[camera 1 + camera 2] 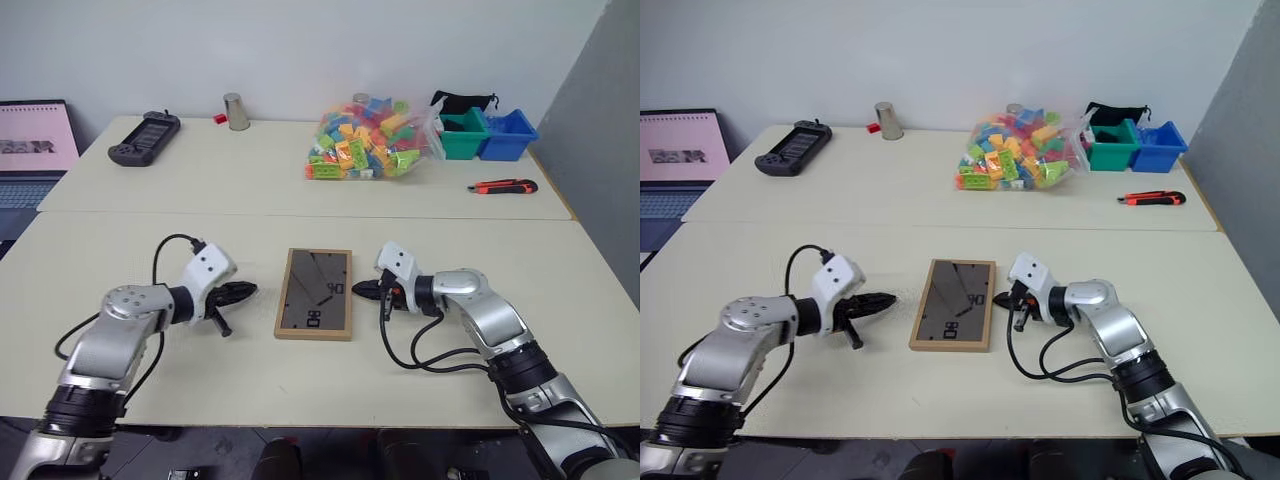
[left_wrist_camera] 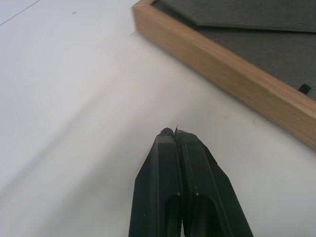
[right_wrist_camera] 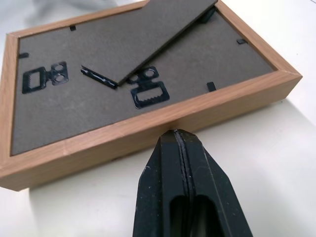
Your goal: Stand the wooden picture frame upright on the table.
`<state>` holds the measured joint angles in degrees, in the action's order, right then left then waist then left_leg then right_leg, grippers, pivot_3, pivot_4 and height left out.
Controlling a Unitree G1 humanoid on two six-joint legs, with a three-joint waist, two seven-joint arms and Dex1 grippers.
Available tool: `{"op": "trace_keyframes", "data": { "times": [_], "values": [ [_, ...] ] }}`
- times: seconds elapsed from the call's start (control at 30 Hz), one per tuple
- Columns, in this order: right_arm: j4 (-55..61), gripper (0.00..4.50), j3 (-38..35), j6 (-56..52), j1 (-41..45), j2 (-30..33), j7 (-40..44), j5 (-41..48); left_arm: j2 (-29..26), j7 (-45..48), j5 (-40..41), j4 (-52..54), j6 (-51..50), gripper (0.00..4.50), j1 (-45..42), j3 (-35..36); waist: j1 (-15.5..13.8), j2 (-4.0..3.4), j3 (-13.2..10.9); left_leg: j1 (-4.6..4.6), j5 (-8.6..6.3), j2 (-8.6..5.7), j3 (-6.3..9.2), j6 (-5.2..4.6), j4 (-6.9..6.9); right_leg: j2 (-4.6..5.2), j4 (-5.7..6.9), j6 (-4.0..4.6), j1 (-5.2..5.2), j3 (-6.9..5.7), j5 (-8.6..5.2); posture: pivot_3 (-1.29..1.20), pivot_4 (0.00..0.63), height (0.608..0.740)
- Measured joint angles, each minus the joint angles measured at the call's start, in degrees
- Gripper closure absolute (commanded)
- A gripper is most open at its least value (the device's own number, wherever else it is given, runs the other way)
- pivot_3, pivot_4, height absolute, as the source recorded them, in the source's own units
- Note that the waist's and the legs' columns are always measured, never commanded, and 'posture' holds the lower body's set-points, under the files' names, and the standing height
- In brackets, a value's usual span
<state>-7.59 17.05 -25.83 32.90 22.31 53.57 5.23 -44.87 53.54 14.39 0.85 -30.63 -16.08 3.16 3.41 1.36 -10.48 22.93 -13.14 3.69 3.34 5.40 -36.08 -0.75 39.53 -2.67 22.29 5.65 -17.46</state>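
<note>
A: Where is the frame [image 1: 314, 293]?

B: Flat on the table [image 1: 420, 385], back panel up, stand [image 3: 148, 34] slightly lifted, between both grippers.

A: Jaws?

B: Left gripper [image 1: 247, 290] pressed together, empty, just beside one long edge. Right gripper [image 3: 177, 134] closed too, tip at the opposite edge.

A: Best approach?

B: Probably lever one edge up, brace the other, let the stand swing out.

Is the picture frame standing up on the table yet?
No, the wooden picture frame lies flat on the table, its dark back panel facing up.
</note>
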Motion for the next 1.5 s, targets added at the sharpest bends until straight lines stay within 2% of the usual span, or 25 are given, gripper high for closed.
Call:
{"op": "trace_keyframes", "data": {
  "times": [0.07, 0.17, 0.33, 0.53, 0.8, 1.23, 1.5],
  "values": [
    [-0.90, 4.50, -0.05, 0.82, 0.52, 1.32, 0.37, -0.05, -0.63, 1.48, 3.16, -0.18, -4.14, 4.47, -0.03, 1.80, 0.01, 0.00, 0.00, 0.01, 0.00, 0.00, 0.00, 0.00, 0.00, 0.00, -0.01, 0.00, 0.00, 0.00, 0.00, 0.00, 0.150, 0.740],
    [-2.70, 4.50, -0.17, 2.19, 1.75, 2.88, 0.99, -0.18, -0.64, 2.94, 9.10, -0.21, -12.15, 4.01, -1.01, 4.14, 0.00, 0.00, 0.00, 0.01, 0.00, 0.00, 0.01, 0.00, 0.00, 0.00, 0.00, 0.00, 0.00, -0.02, 0.00, 0.00, 0.150, 0.740],
    [-6.05, 4.50, -0.16, 4.52, 3.26, 3.28, 1.40, -1.06, -0.37, 4.45, 20.18, -1.30, -29.48, 2.87, -5.53, 6.56, 0.08, 0.00, 0.00, 0.00, 0.00, 0.00, 0.01, 0.00, 0.00, 0.00, 0.01, 0.00, 0.00, -0.03, 0.00, 0.00, 0.150, 0.740],
    [-7.84, 4.50, -0.15, 6.24, 4.17, 2.34, 1.33, -1.85, 0.31, 3.25, 26.24, -7.89, -46.23, 1.71, -12.20, 6.57, 0.20, 0.01, -0.01, 0.00, 0.00, 0.00, 0.09, 0.00, -0.01, -0.02, 0.08, 0.00, 0.01, -0.09, -0.01, 0.00, 0.150, 0.740],
    [-8.45, 4.50, -0.12, 6.70, 4.25, 1.03, 0.17, -2.34, 1.89, 2.13, 25.98, -14.06, -48.80, 0.07, -15.85, 4.37, 0.12, 0.01, -0.01, -0.02, 0.01, 0.00, 0.10, 0.01, -0.01, -0.01, 0.13, 0.02, 0.01, -0.09, -0.01, 0.00, 0.150, 0.740],
    [-8.24, 4.50, 1.00, 6.68, 4.09, -1.96, -0.77, -3.43, 3.12, 2.12, 25.71, -18.68, -52.98, 0.02, -20.55, -0.66, 0.07, 0.00, 0.00, -0.03, 0.01, -0.03, 0.09, 0.01, -0.02, 0.00, 0.19, 0.02, 0.00, -0.08, -0.02, 0.00, 0.150, 0.740],
    [-8.77, 4.50, 1.42, 6.66, 5.58, -5.47, -1.22, -4.01, 5.37, 2.08, 24.65, -19.79, -50.99, 0.02, -21.21, -1.53, -0.26, -0.01, 0.01, -0.07, 0.02, -0.05, 0.10, 0.03, -0.04, 0.02, 0.25, 0.02, -0.03, -0.09, -0.01, 0.00, 0.150, 0.740]
  ]
}}
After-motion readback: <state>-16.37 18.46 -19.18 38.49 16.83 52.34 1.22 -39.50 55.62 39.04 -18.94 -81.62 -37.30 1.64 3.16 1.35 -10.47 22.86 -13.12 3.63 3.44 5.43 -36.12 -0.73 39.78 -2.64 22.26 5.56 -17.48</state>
